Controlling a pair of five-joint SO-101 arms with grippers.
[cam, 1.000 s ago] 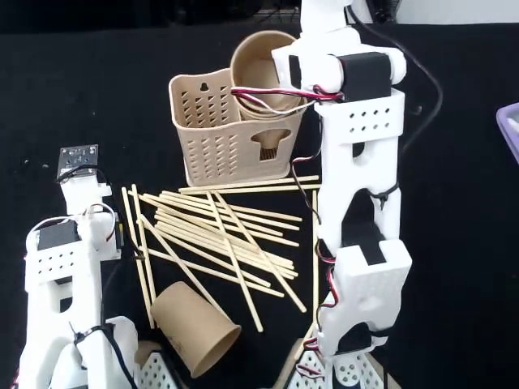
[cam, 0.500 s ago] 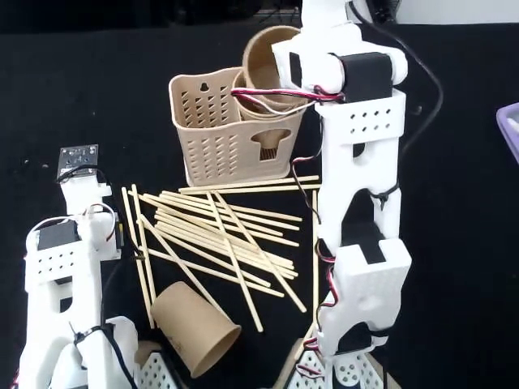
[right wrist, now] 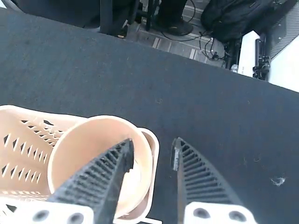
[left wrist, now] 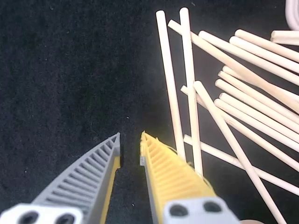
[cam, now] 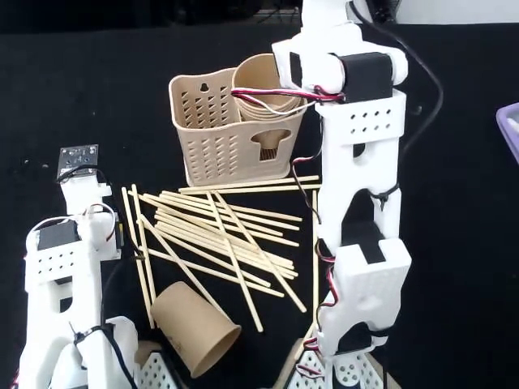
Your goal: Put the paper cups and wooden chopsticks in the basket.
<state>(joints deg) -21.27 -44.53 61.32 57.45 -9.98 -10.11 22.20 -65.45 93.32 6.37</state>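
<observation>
You're working in what looks like a lab or workroom: your counter is draped in black cloth. Past its edge, loose cables and a black bag lie on the floor.

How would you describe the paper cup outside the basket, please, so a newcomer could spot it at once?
Find the beige perforated basket at the far side of the black table, then the wooden chopsticks strewn before it. At that pile's near edge lies a paper cup tipped on its side, unlike the cups in the basket.

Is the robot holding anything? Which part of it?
Nothing is held. The right gripper stands open across the rim of the paper cup in the basket; the left gripper is empty.
</observation>
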